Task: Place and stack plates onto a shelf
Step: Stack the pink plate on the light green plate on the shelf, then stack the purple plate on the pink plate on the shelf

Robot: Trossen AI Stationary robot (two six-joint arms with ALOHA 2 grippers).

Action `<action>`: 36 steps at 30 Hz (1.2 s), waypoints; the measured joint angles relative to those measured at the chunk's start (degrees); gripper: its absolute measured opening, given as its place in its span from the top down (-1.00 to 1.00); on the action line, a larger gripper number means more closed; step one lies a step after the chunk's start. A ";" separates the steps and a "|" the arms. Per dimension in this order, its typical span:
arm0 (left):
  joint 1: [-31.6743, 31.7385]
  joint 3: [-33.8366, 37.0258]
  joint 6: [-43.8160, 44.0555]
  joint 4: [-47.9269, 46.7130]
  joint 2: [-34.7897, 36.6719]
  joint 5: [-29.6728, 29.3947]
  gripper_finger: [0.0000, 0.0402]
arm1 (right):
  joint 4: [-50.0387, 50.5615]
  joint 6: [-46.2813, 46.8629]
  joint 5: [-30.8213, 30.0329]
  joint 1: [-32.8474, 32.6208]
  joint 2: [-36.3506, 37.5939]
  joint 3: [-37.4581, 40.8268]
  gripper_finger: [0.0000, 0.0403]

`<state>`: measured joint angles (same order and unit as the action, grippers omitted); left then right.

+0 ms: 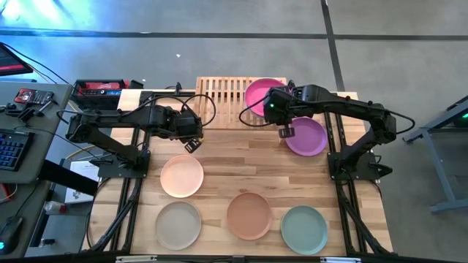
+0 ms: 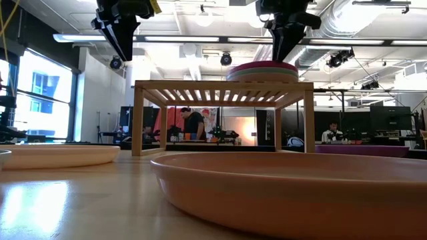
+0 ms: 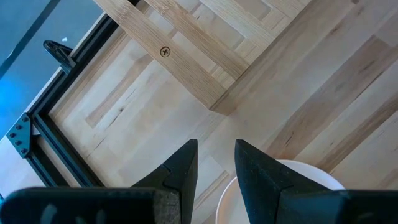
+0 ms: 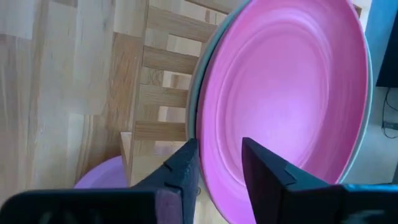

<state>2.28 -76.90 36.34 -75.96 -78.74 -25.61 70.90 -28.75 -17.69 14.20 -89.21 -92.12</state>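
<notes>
The light-wood shelf stands at the table's far middle. On its right half sits a magenta plate, stacked on a greenish plate whose rim shows beneath it. My right gripper is open and points down just above the magenta plate's near rim, one finger on each side. A purple plate lies flat on the table near the shelf's right end. My left gripper is open and hovers over bare table between the shelf's left corner and a peach plate.
Beige, terracotta and grey-teal plates lie in a row along the near edge. The shelf's left half is bare slats. Keyboard and gear sit on a side desk to the left. People sit far behind.
</notes>
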 joint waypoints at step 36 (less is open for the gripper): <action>-0.02 -0.02 -12.64 8.58 0.00 10.47 0.52 | 15.46 50.31 13.28 -10.34 11.38 3.69 0.51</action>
<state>2.26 -76.93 23.70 -67.38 -78.74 -15.14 86.36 21.56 -4.41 3.85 -77.83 -88.42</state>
